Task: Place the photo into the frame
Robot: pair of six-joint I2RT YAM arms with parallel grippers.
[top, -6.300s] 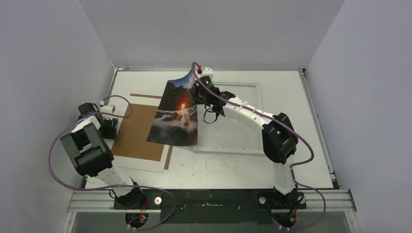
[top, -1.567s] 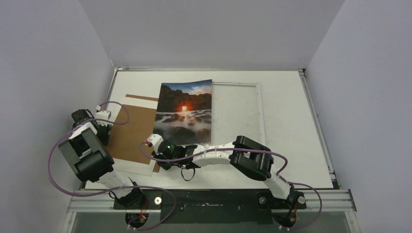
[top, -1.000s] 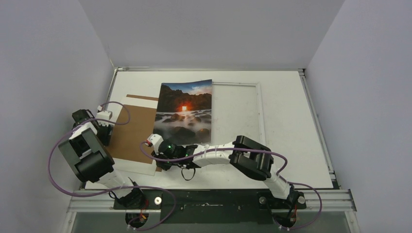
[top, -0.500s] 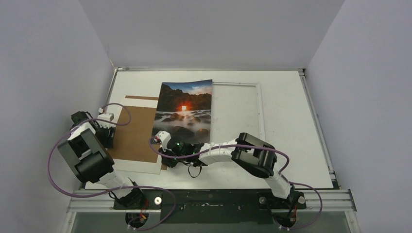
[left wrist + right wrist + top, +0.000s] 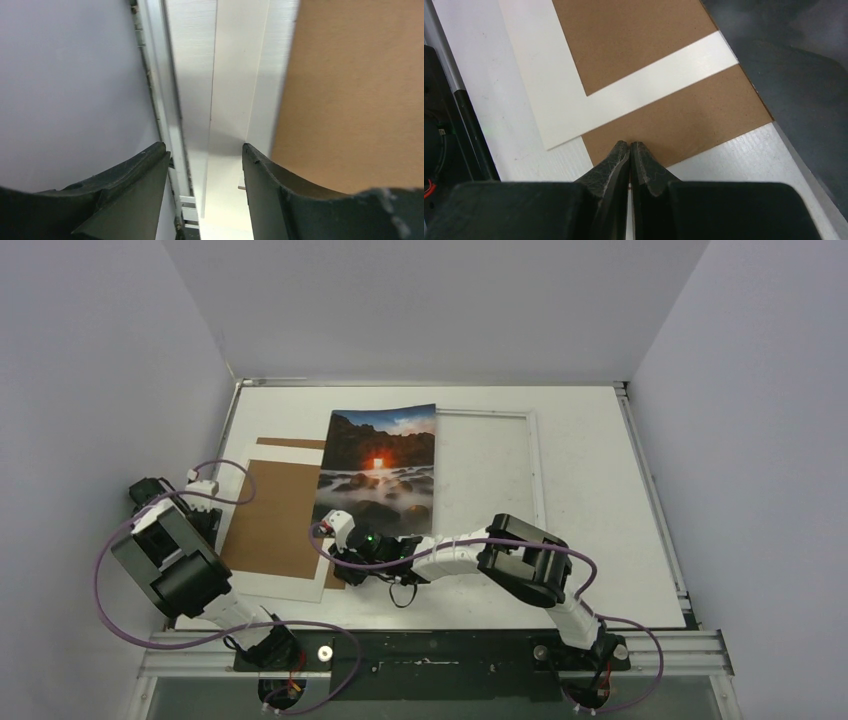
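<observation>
Photo [image 5: 378, 465] still on the left side of the frame [image 5: 538, 475], right jaws shut at the brown board [image 5: 275, 520], left jaws half open, moved left.

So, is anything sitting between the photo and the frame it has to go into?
No object visible. The photo already overlaps the frame on its left side, and the rest of the opening looks bare. Only the right arm reaches across the frame's near edge.

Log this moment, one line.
left gripper open | right gripper shut, tips at brown cardboard board | glossy mountain-sunset photo lies partly over white picture frame
</observation>
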